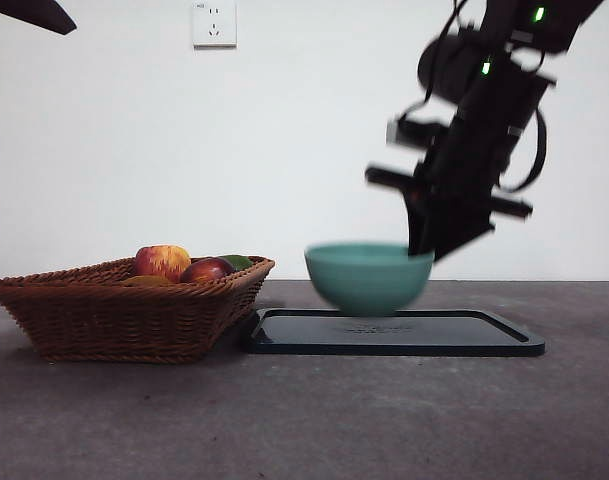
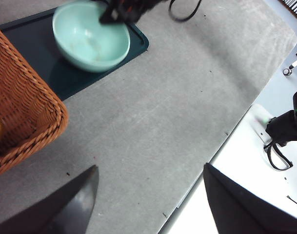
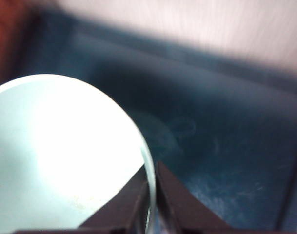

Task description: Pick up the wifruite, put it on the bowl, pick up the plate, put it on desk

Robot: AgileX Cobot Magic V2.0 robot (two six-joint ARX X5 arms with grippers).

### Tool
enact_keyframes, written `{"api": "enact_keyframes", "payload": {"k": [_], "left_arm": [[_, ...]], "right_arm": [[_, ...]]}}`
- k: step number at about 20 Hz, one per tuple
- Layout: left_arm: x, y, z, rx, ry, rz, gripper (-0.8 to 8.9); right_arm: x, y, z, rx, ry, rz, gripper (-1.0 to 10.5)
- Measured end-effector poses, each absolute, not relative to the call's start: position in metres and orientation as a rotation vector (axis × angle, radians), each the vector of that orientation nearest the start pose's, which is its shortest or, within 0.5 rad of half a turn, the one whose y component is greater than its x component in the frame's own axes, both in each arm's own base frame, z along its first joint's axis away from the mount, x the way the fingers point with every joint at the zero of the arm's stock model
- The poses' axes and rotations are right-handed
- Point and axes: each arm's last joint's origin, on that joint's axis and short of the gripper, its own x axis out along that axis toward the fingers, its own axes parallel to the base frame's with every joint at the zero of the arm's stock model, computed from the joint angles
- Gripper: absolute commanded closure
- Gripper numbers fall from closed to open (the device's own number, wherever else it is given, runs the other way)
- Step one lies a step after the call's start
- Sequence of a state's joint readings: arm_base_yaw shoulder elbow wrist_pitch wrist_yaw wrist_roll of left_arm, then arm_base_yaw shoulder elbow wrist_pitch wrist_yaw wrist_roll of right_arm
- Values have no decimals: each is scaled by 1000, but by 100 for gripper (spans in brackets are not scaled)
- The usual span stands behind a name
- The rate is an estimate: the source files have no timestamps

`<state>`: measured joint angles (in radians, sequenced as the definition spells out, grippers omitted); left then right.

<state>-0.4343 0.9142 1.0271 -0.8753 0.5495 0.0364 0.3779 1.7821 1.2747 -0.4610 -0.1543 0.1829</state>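
My right hand [image 3: 152,195] is clamped on the rim of the bowl [image 1: 368,276], one jaw inside and one outside the thin edge, as my right wrist view shows. In the front view that arm comes down big and dark from the upper right and meets the bowl at its right side. The bowl looks blurred there, and its base sits just over, or barely touching, the dark tray [image 1: 394,335]; I cannot tell which. In my left wrist view the bowl [image 2: 91,36] is over the tray [image 2: 70,73] and its inside looks empty apart from faint marks.

My left hand [image 2: 148,195] hangs above the bare table [image 2: 153,112], near the table's edge, with its two jaws wide apart and nothing between them. In the front view it shows only as a black tip at the top left corner.

The wicker basket [image 1: 124,310] stands on the table [image 1: 304,420] just beside the tray, on its left in the front view. Inside it I see a red-and-yellow apple [image 1: 163,261], a dark red fruit [image 1: 206,270], something green [image 1: 237,261] behind that, and a low brownish-orange fruit [image 1: 147,281] in front of the apple, mostly hidden by the basket's rim. That fruit lies in the basket, not in the bowl. A white wall socket [image 1: 214,22] sits on the wall behind.
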Motion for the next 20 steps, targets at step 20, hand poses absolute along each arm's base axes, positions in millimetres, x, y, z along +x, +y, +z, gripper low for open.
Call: {"api": "enact_keyframes", "payload": {"k": [20], "left_arm": [[141, -82, 336, -14, 775, -948, 470]], "right_arm": [[176, 98, 274, 64, 921, 582, 939]]}}
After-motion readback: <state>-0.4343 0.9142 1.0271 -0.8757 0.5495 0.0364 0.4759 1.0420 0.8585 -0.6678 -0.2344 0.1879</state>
